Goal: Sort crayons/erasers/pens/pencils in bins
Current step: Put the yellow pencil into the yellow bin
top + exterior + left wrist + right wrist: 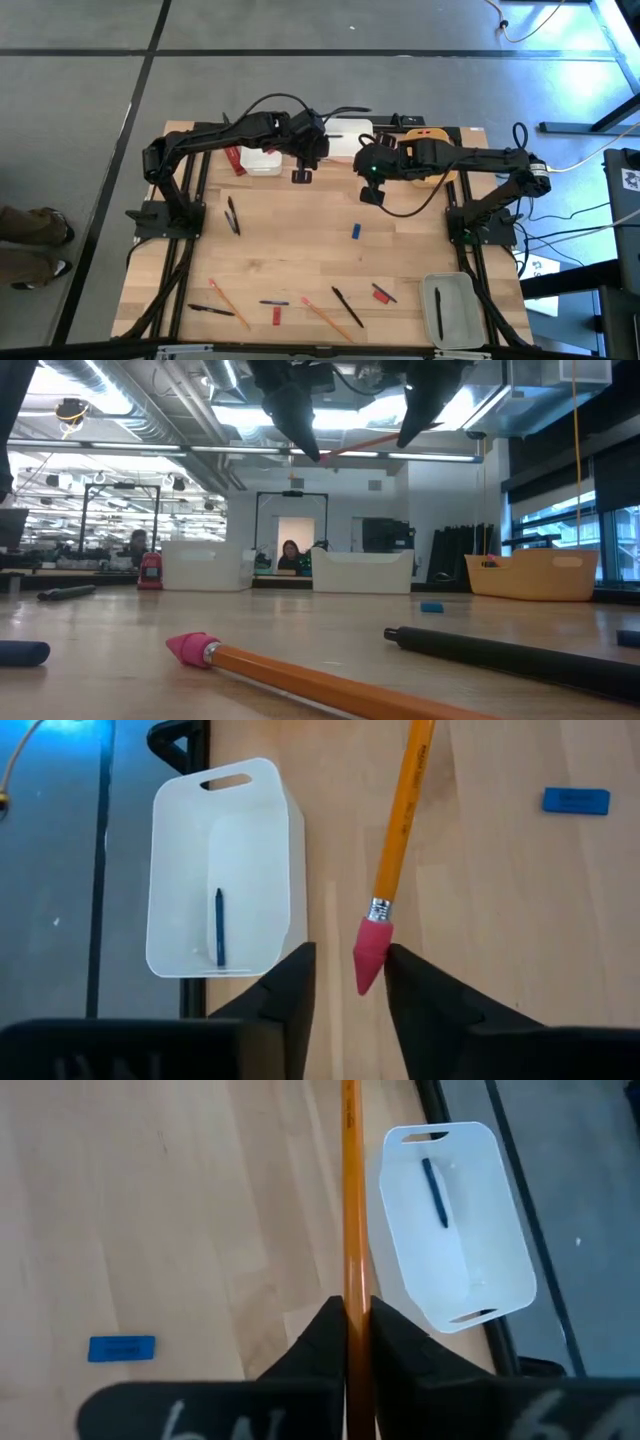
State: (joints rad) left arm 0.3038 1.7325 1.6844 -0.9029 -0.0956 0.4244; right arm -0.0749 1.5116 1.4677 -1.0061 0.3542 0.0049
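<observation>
A pencil [351, 1200] hangs in the air above the table's [300, 250] middle-back, spanning between the 2 grippers. The right gripper [351, 1315] is clamped tight on its shaft. Its pink eraser end [370, 952] sits between the left gripper's [350, 975] fingers, which stand a little apart, the eraser against 1 finger [420, 990] and clear of the other.

In the high view the left gripper [302, 176] is at 12 o'clock of the table centre, the right gripper [371, 192] at about 1 o'clock. At 5 o'clock the grey bin [450, 308] holds 1 pen [438, 312]. Along the 6 o'clock edge lie 2 more pencils [228, 303], pens [347, 306] and small red pieces [383, 294]. A blue piece [355, 231] lies near the centre. At 12 o'clock, behind the arms, stand white bins [262, 161] and a yellow bin [425, 133].
</observation>
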